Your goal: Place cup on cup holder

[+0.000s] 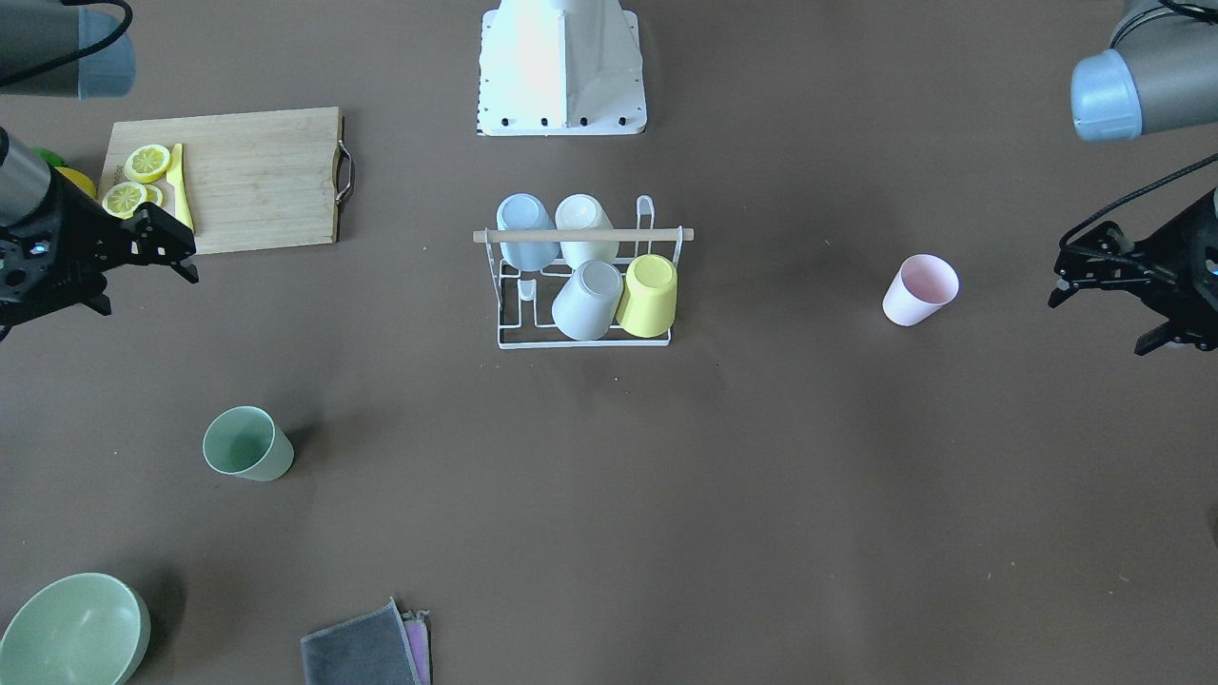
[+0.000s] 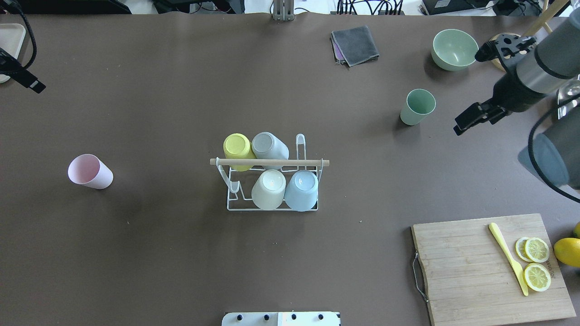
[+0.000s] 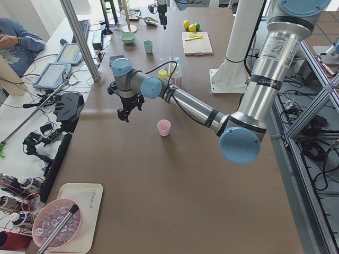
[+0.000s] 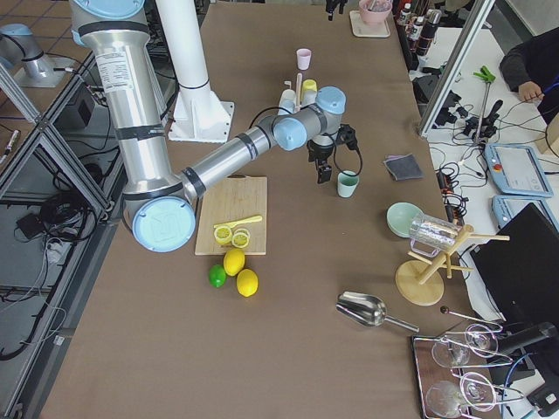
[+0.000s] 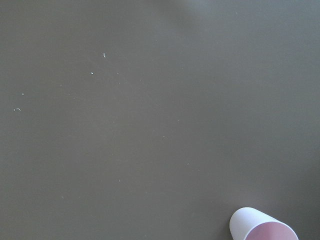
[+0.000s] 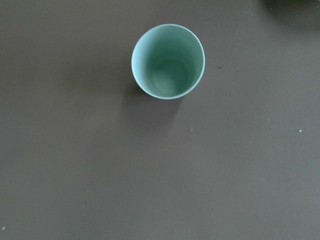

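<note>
Cup holder (image 2: 235, 207) mid-table, four cups (image 2: 271, 189) already on prongs. Free prongs (image 2: 233, 188) at near-left and far-right corners.
Pink cup (image 2: 89, 171) upright, well apart to left. Green cup (image 2: 418, 107) upright, far right. Neither is gripped.
Left gripper (image 1: 1096, 325) and right gripper (image 1: 147, 290) hang empty, fingers look spread.
Risks: smooth cup slips while being inverted; rim clips wooden rod (image 2: 312, 162) or neighbouring cup; light holder slides or tips under push.

The left gripper (image 1: 1096, 322) is held pointing downward, with its jaws spread apart and empty. The right gripper (image 2: 469, 90) is likewise pointed down, with its jaws parted wide and empty. Both arms are stretched outward to opposite sides.
</note>
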{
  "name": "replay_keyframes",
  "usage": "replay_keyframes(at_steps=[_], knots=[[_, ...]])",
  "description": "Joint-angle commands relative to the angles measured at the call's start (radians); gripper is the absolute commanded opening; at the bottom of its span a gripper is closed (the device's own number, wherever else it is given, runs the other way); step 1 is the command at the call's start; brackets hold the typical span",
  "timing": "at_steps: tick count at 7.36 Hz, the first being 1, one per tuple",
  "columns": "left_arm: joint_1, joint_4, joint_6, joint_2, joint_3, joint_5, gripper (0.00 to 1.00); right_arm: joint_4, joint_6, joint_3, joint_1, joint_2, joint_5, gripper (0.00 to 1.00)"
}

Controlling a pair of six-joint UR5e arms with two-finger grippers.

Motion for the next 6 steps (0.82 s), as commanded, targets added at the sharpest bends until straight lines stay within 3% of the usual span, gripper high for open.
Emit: replay_keyframes(at_steps=[1,4,6], knots=[[0.011,-0.001,-0.001,-0.012,0.01,0.0,0.98,-0.156,-0.024,-0.184,0.014,0.231,-0.01,1.0],[0.023,-0.001,0.0,-0.02,0.01,0.0,0.98,-0.156,-0.179,-0.617,0.037,0.48,-0.008,1.0],[0.04,0.007,-0.003,-0.04,0.013,-0.002,0.98,-0.15,-0.259,-0.82,0.037,0.571,-0.015,1.0]])
